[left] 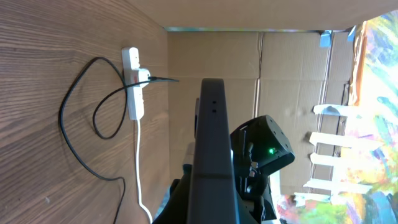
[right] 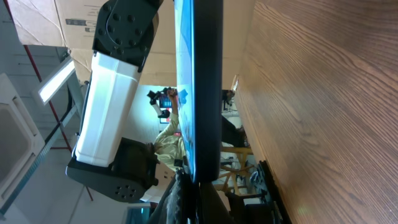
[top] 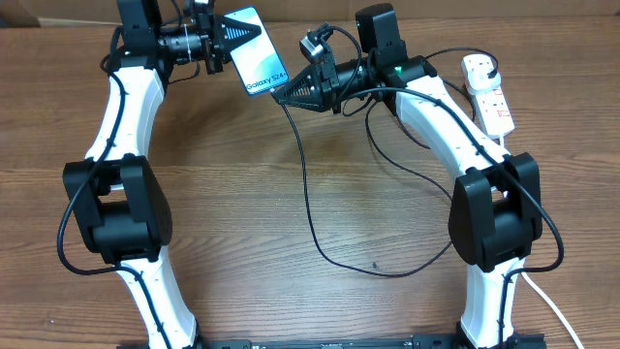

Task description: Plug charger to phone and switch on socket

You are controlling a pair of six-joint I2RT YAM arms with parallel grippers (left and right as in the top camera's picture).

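The left jaws were clenched on the phone (top: 254, 50) near the end away from its lettering. They held it clear of the surface (top: 291, 291) with the screen turned upward and the lettered end slanting toward the right jaws. The right jaws were clamped shut on the tip end of the charger (top: 308, 194), right at the phone's lettered short edge. Whether the connector sat in the port could not be told, since both wrist views showed the phone only edge-on. The phone was a slim slab with a black frame and a pale blue screen reading "Galaxy S24". It was probably stiff, light and slick-sided, with glass that could crack under a hard squeeze, so a grip across the frame, away from the port, seemed right. The cable was thin, black and limp. From the right jaws it dropped to the surface, ran toward the arms' bases, looped round and climbed back past the right arm to the socket (top: 492, 97). This white strip lay well beyond the right jaws, and the cable's plug appeared to be inserted there. Being so floppy, the cable seemed best held just behind its tip.
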